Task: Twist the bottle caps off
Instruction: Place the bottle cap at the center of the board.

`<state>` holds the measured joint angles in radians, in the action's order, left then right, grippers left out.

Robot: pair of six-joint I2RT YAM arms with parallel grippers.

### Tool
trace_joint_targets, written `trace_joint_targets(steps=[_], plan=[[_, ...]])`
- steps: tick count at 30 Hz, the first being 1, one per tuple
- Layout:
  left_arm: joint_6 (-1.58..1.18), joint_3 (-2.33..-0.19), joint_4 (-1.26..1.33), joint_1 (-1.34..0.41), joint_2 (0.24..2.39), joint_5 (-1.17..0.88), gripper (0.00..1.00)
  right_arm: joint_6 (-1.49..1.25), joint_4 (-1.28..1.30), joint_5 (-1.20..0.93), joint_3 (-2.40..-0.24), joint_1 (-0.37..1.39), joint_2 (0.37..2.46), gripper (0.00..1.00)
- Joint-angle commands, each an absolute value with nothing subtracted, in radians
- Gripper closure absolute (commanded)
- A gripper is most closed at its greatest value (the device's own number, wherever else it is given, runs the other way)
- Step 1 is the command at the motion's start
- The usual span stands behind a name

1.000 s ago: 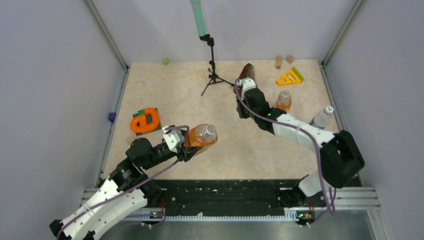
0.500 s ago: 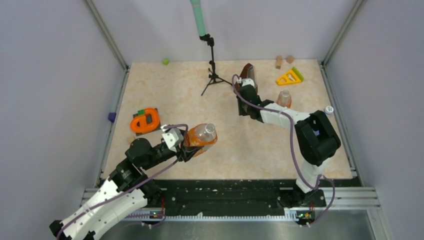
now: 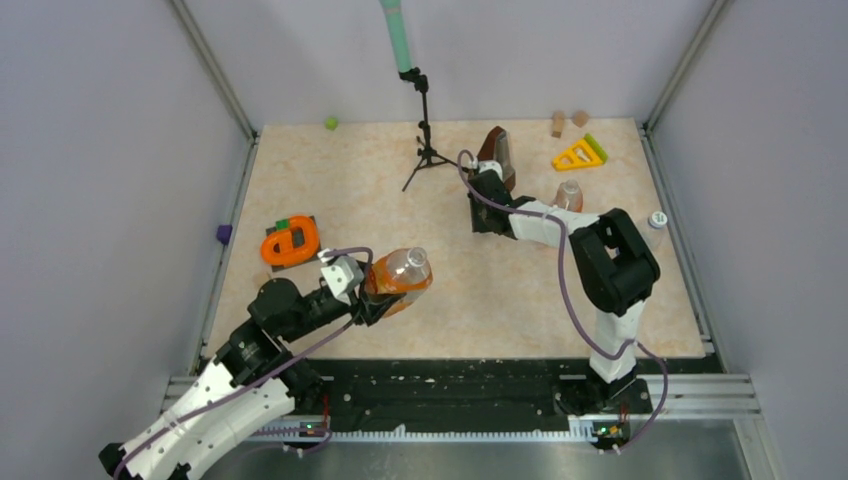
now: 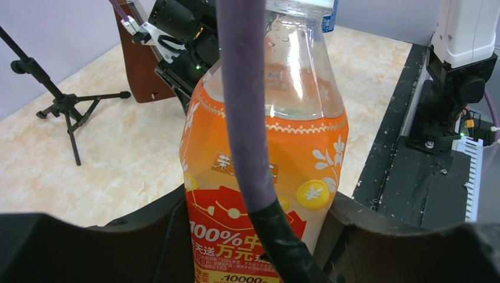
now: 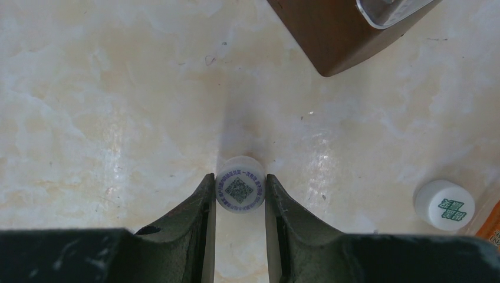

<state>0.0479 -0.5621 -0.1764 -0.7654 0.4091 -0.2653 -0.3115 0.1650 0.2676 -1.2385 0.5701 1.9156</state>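
My right tool [image 5: 239, 181] is pinching a loose cap [image 5: 239, 191] by its side wall, at centre frame of the right wrist view. It sits low over the surface [image 5: 88, 88]; I cannot tell whether the cap touches it. I judge the cap light and rigid: hold it across the side wall with modest force. A second cap [image 5: 445, 203] sits at lower right on the slim bottle [image 3: 568, 195]. The metronome [image 5: 342, 29] fills the upper right.

My left tool [image 4: 253, 215] is closed on the squat bottle [image 4: 265, 153] at the lower label. In the top view the bottle lies left of centre, tilted, with no cap on its neck. I judge it thin-walled, part-filled and glossy:
- Grip low on the body.
- Press firmly without crushing, or liquid may spill from the open neck.

A third cap [image 3: 657, 218] shows at the right edge, its bottle mostly hidden by my right arm.
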Motion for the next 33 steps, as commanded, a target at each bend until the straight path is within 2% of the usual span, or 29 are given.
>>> trace_joint_targets(steps=[1,6,10,18,21,26,33], plan=[[0.034,-0.574,-0.168,-0.761,0.388,-0.009,1.00,-0.335,0.139,0.241,-1.269,0.554,1.943,0.90],[0.034,-0.566,-0.165,-0.761,0.379,-0.009,1.00,-0.322,0.132,0.191,-1.260,0.554,1.933,0.85],[0.035,-0.561,-0.154,-0.761,0.388,-0.014,1.00,-0.310,0.100,0.159,-1.225,0.554,1.893,0.68],[0.032,-0.561,-0.143,-0.761,0.420,-0.026,1.00,-0.263,0.093,0.064,-1.160,0.555,1.751,0.61],[0.029,-0.560,-0.133,-0.761,0.431,-0.030,1.00,-0.251,0.114,0.041,-1.162,0.555,1.744,0.50],[0.030,-0.560,-0.133,-0.761,0.442,-0.042,1.00,-0.247,0.073,0.013,-1.103,0.567,1.656,0.50],[0.049,-0.544,-0.106,-0.761,0.458,-0.044,1.00,-0.341,-0.311,-0.202,-0.780,0.571,1.234,0.50]])
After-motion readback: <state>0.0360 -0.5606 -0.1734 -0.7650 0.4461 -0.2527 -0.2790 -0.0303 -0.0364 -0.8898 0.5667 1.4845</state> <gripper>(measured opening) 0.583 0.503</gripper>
